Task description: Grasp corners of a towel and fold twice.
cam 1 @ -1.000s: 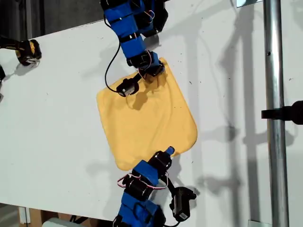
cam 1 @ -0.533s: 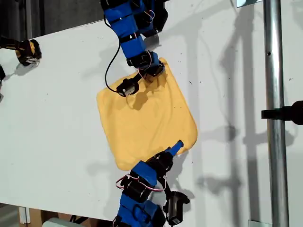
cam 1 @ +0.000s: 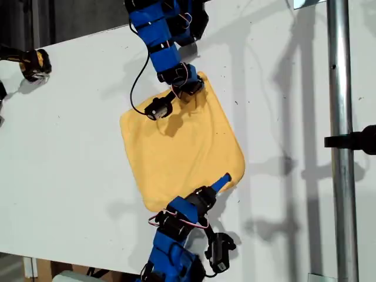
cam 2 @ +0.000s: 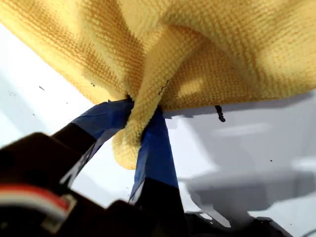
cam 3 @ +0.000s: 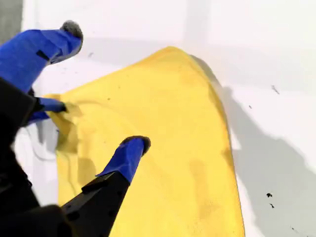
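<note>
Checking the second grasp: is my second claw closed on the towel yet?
No: my second claw is open, its fingers apart over the towel, nothing pinched.

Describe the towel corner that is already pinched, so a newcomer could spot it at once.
Start at the white table and find the yellow-orange towel in its middle. The pinched corner is the one toward the exterior view's top, bunched between the blue fingers of my first gripper; the other corners lie flat and unheld.
</note>
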